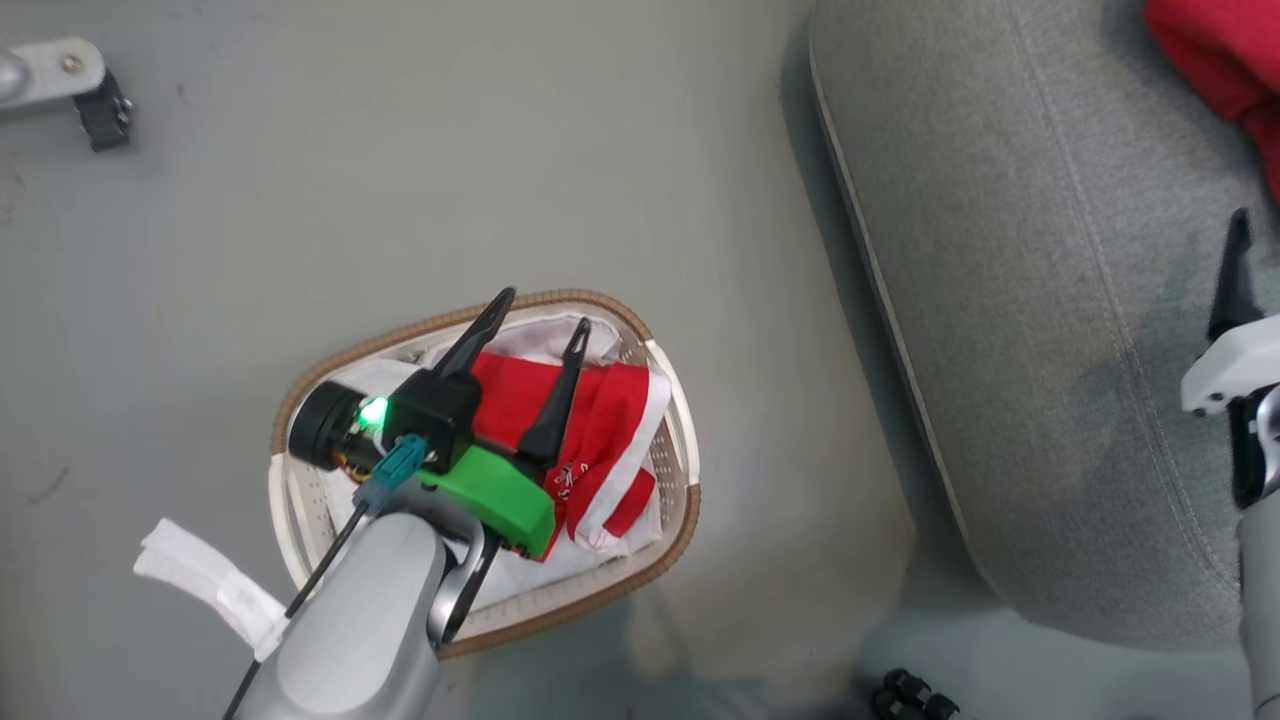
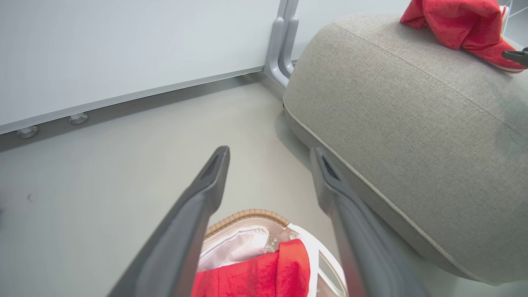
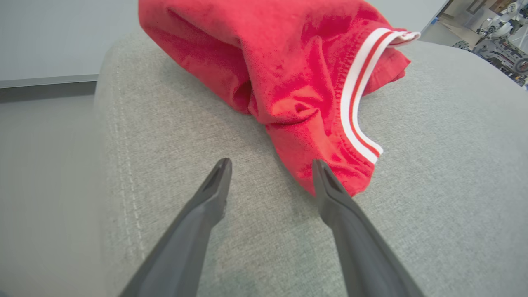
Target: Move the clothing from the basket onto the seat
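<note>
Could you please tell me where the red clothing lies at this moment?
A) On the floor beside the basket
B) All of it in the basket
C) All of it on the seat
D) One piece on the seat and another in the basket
D: a red garment lies on the grey seat, while another red piece sits inside the basket.

A crumpled red garment (image 3: 297, 82) with white trim bands lies on the grey seat (image 3: 433, 185), just beyond the right fingers' (image 3: 342, 222) tips. Another red piece (image 1: 610, 420) lies bunched in the white, brown-rimmed basket (image 1: 560, 297), beneath the left fingers (image 1: 555, 400).
</note>
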Tool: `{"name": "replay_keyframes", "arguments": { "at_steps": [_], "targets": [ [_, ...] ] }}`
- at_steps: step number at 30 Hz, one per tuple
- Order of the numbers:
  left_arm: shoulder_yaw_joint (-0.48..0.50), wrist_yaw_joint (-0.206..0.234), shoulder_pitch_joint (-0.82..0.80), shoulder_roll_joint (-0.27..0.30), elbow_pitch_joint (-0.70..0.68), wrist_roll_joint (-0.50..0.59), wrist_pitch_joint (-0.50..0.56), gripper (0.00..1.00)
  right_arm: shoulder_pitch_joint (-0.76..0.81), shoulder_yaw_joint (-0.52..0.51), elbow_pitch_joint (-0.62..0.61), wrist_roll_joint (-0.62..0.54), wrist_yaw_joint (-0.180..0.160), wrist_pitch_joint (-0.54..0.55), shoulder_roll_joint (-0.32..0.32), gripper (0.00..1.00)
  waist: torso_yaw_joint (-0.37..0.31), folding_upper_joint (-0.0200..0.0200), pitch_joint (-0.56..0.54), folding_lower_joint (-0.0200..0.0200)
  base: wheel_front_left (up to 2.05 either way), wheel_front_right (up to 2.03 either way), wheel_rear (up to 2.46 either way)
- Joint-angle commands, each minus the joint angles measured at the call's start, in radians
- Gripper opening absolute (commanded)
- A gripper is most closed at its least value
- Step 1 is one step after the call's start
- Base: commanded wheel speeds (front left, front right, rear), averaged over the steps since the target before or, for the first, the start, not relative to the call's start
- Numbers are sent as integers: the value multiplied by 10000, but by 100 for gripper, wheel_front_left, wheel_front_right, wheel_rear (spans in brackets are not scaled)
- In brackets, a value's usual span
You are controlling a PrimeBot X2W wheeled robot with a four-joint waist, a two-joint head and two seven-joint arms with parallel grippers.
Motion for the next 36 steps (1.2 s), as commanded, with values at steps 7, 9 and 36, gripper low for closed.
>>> {"name": "replay_keyframes", "arguments": {
  "at_steps": [7, 9, 36],
  "targets": [
    [1230, -22, 1121, -257, 23, 269, -9, 100, 1131, 1228, -1231, 737, -9, -47, 726, 100, 716, -1, -1724, 0, 0, 0, 0],
    [1644, 35, 1351, -344, 5, 369, -9, 100, 1288, 1574, -1556, 961, -9, -47, 869, 100, 895, -1, -1978, 0, 0, 0, 0],
    [5360, 131, 4195, -833, -116, 1163, -8, 100, 4303, 3687, -2846, 1858, -9, -47, 1593, 100, 1967, -1, -4590, 0, 0, 0, 0]
  ]
}}
